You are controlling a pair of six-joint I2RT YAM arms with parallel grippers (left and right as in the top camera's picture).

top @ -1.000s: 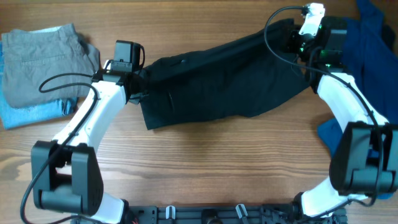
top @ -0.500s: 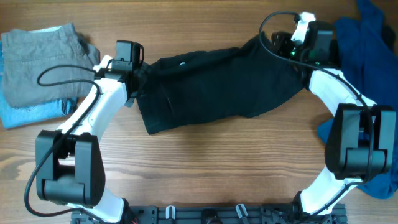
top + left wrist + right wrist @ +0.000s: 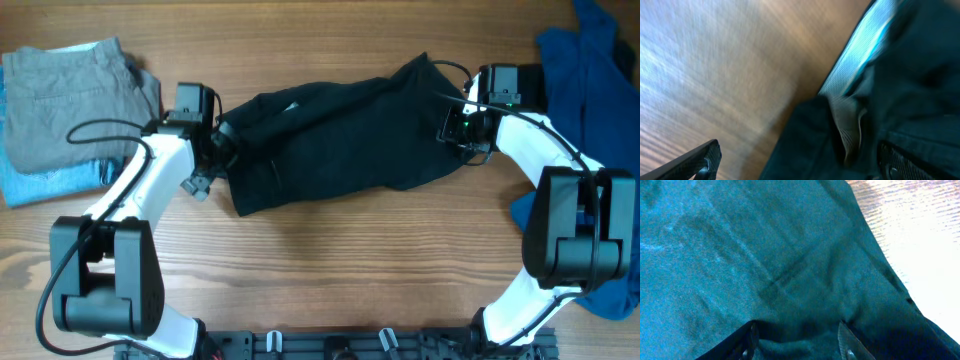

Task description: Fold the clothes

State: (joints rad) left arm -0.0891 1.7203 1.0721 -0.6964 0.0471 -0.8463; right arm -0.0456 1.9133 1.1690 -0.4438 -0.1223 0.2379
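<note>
My left gripper (image 3: pixel 802 160) has its fingers spread wide beside the black cloth garment (image 3: pixel 340 130). My right gripper (image 3: pixel 796 339) rests on it; I cannot tell if it pinches.

left wrist view smeared by motion, fingers (image 3: pixel 700 162) of left hand (image 3: pixel 800 162) cut at bottom edge | right hand (image 3: pixel 797 345) fingertips (image 3: pixel 742 347) cropped likewise, its grip on black garment (image 3: pixel 340 130) not determinable | overhead view: blue garment (image 3: pixel 590 60) cropped at right edge | grey shorts (image 3: pixel 60 85) cropped at left edge, light blue cloth (image 3: pixel 50 182) partly covered by them
</note>
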